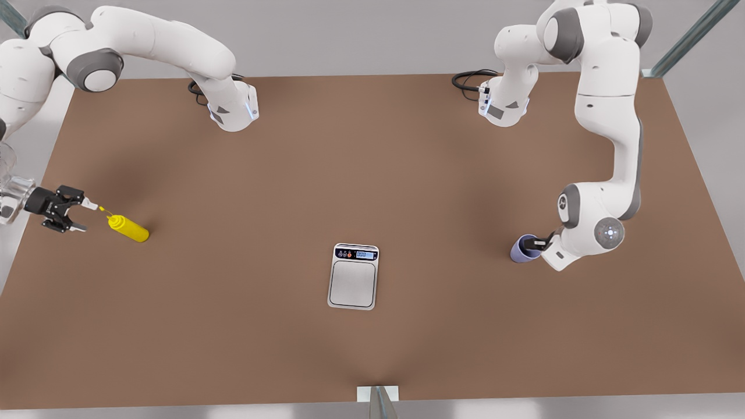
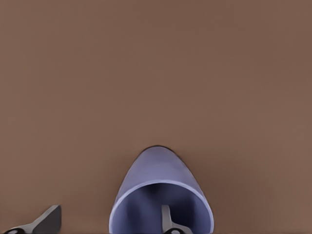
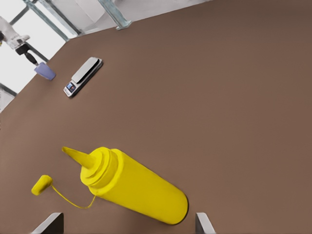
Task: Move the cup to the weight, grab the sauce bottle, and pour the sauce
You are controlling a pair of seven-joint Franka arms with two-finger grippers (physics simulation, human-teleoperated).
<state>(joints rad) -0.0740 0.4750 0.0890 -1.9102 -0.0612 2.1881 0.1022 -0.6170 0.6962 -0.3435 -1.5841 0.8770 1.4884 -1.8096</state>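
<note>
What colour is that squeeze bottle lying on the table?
Bright yellow all over, nozzle and tethered cap included. The sauce bottle shows best in the right wrist view.

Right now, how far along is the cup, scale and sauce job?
Nothing is finished yet. The weight sits bare mid-table. In hand: the left gripper straddles the cup's rim, one finger inside, open, cup on the table. The right gripper hovers open by the sauce bottle, which lies ungrasped. Left: carrying the cup over, lifting the bottle, pouring.
</note>
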